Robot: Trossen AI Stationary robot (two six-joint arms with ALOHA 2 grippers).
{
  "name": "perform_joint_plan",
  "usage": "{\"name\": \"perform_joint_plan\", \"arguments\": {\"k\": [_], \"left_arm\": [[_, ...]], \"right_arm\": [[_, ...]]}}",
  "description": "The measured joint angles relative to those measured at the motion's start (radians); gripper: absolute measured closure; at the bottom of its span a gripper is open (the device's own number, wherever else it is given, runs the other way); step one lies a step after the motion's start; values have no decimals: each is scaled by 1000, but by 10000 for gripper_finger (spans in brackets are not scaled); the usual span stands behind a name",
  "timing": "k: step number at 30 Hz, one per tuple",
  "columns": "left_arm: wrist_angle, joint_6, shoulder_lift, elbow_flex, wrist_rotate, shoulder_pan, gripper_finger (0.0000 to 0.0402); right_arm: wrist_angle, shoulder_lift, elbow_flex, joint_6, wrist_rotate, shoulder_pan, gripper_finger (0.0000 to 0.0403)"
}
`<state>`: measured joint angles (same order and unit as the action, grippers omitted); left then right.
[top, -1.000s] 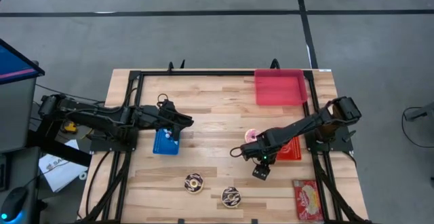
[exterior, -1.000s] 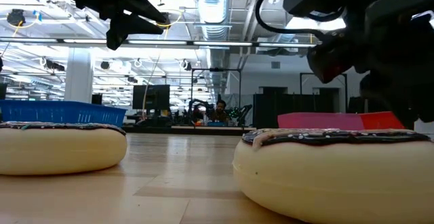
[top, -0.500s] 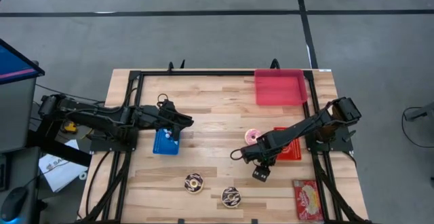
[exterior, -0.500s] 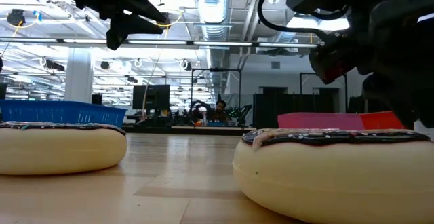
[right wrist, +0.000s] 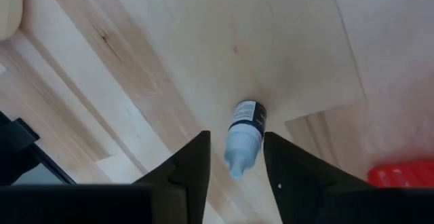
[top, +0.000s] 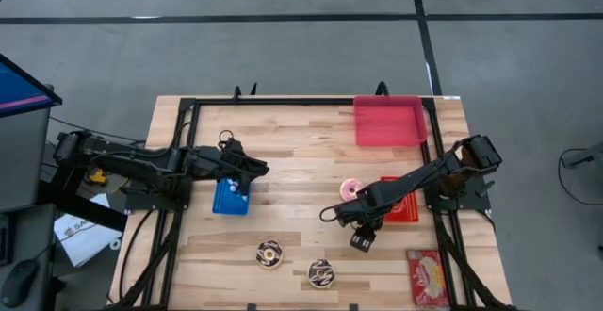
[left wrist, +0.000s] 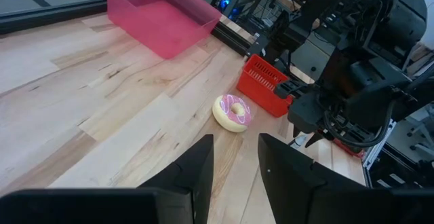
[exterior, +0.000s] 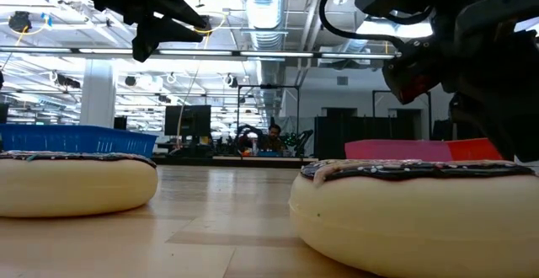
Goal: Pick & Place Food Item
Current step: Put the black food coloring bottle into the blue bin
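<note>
A small pale bottle with a dark label (right wrist: 245, 132) lies on its side on the wooden table. My right gripper (right wrist: 236, 156) points down over it at the table's right middle (top: 361, 240), open, one finger on each side of the bottle's pale end. A pink-iced doughnut (top: 350, 189) lies just beyond it, beside a red basket (top: 400, 203). Two chocolate-iced doughnuts (top: 270, 253) (top: 321, 273) rest near the front edge. My left gripper (top: 259, 170) hangs open and empty above the blue basket (top: 231, 198). My right gripper comes at the bottle from above, its fingers standing across the bottle's pale end (right wrist: 237, 163). A gap shows beside one finger (right wrist: 196, 163). Whether the other finger (right wrist: 281, 163) touches the bottle, I cannot tell. The bottle lies flat on the table.
A pink tray (top: 388, 121) stands at the far right. A red snack packet (top: 429, 278) lies at the near right corner. Black frame rails (top: 188, 141) run along the table's edges. Bare wood lies in the table's middle.
</note>
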<state>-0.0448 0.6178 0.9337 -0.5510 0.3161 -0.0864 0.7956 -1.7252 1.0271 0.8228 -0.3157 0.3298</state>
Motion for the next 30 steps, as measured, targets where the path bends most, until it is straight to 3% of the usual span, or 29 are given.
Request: {"name": "perform_joint_plan", "arguments": {"k": [10,22,30], "left_arm": [[0,0,0,0,0,0,289],[0,0,0,0,0,0,289],[0,0,0,0,0,0,289]], "right_arm": [[5,0,0,1,0,4,294],[12,3,0,1,-3,3,348],[12,3,0,1,-5,-1,356]]}}
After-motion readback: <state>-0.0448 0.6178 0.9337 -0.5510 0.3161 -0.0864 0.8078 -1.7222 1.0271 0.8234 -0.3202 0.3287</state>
